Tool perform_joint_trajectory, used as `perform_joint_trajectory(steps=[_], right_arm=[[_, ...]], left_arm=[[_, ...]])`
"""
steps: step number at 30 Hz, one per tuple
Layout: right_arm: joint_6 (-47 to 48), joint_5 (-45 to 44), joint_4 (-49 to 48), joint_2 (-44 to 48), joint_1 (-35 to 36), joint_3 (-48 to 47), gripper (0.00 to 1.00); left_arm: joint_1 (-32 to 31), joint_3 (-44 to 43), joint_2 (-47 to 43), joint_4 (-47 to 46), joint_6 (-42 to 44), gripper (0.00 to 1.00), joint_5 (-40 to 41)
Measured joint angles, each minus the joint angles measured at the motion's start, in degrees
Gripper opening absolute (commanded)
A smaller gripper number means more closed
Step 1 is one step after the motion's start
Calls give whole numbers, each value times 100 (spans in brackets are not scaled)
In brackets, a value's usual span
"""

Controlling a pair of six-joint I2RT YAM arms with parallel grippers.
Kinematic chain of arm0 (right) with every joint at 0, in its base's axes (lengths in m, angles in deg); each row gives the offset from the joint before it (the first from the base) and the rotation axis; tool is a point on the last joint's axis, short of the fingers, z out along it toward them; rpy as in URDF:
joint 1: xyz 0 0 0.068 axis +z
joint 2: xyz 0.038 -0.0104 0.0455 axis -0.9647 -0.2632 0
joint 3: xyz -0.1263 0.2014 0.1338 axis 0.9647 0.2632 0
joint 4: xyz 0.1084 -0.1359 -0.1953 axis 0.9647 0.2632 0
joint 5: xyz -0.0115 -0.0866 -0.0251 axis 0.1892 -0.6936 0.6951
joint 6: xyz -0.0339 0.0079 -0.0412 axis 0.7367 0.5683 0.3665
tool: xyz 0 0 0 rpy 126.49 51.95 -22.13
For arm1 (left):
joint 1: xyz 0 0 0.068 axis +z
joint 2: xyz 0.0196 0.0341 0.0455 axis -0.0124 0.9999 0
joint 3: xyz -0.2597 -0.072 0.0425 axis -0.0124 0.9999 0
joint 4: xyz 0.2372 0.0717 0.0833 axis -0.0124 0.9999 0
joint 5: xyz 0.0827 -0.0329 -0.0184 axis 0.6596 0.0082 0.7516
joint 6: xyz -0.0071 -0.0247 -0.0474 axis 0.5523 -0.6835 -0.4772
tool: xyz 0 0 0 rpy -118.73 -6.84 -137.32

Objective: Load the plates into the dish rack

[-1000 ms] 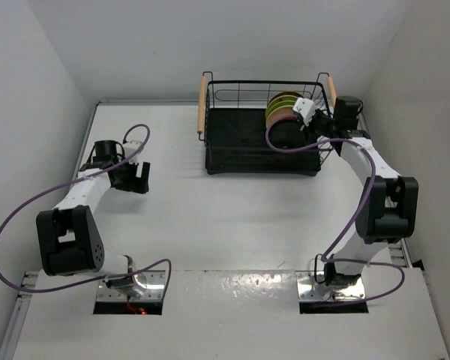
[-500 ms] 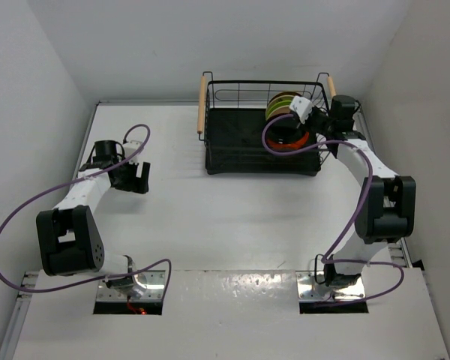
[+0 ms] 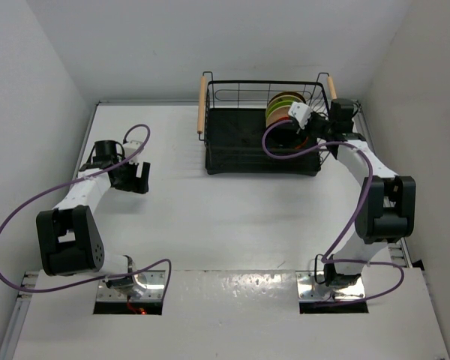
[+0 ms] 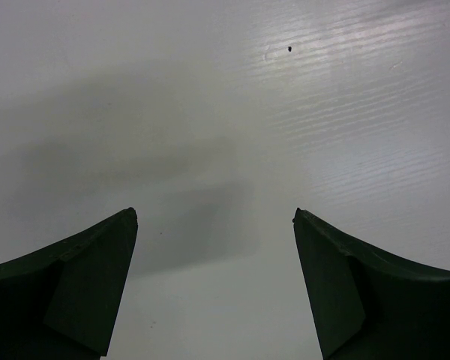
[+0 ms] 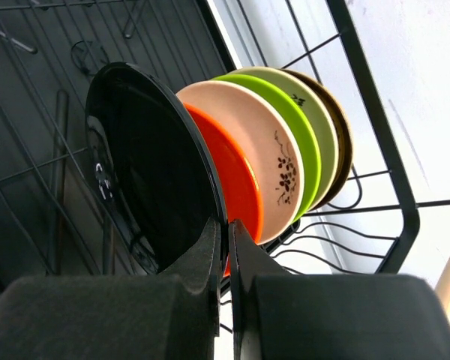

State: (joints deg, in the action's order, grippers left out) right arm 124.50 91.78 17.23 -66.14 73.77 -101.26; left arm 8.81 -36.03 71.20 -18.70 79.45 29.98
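The black wire dish rack [image 3: 236, 142] stands at the far middle of the table. Several plates stand on edge at its right end [image 3: 283, 107]. In the right wrist view they run, front to back: glossy black plate [image 5: 150, 172], orange [image 5: 240, 187], cream floral [image 5: 266, 146], lime green [image 5: 289, 112], a pale beige one [image 5: 319, 120], a brown one [image 5: 343, 131]. My right gripper [image 5: 226, 225] [image 3: 301, 115] is shut on the black plate's upper rim, inside the rack. My left gripper [image 4: 214, 214] [image 3: 139, 178] is open and empty over bare table at the left.
The rack's two wooden handles [image 3: 202, 105] [image 3: 331, 85] stick up at its ends. Its left part holds no plates [image 3: 232, 131]. Rack wires [image 5: 375, 112] pass close round my right fingers. White walls enclose the table on the left, back and right.
My right gripper has shifted slightly left and down in the rack with the black plate. The orange rim that showed half a second ago is mostly covered again. The left arm has not moved.
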Motion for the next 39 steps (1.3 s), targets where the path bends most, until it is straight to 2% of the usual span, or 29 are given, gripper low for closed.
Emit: perform_joint_trajectory(steps=[4, 8, 14, 19, 22, 23, 24, 25, 26, 28, 31, 35, 39], right_arm=[[96, 13, 7, 0, 0, 74, 1], [188, -48, -17, -2, 0, 190, 32], [175, -168, -98, -2, 0, 315, 42], [-33, -256, -378, 0, 0, 315, 46], [-321, -251, -564, 20, 0, 315, 56], [-442, -247, -643, 44, 0, 315, 68], [-568, -245, -726, 72, 0, 315, 75], [-748, -254, -837, 120, 0, 317, 81], [-949, -267, -990, 181, -2, 323, 91], [-1517, -376, -1480, 398, -33, 431, 99], [-2645, -710, -2389, 931, -140, 796, 99], [-4312, -1891, -3294, 2081, -448, 1674, 99], [-5477, -3296, -3158, 3202, -850, 2422, 99]], left_arm=[[0, 0, 0, 0, 0, 90, 0], [0, 0, 0, 0, 0, 90, 0], [0, 0, 0, 0, 0, 90, 0], [0, 0, 0, 0, 0, 90, 0], [0, 0, 0, 0, 0, 90, 0], [0, 0, 0, 2, 0, 90, 0], [0, 0, 0, 0, 0, 90, 2], [0, 0, 0, 2, 0, 90, 0], [0, 0, 0, 0, 0, 90, 2], [0, 0, 0, -2, 0, 90, 0], [0, 13, -2, -17, 0, 90, 2], [31, 44, -26, -35, 0, 90, 7], [33, 48, -39, -52, -2, 90, 22]])
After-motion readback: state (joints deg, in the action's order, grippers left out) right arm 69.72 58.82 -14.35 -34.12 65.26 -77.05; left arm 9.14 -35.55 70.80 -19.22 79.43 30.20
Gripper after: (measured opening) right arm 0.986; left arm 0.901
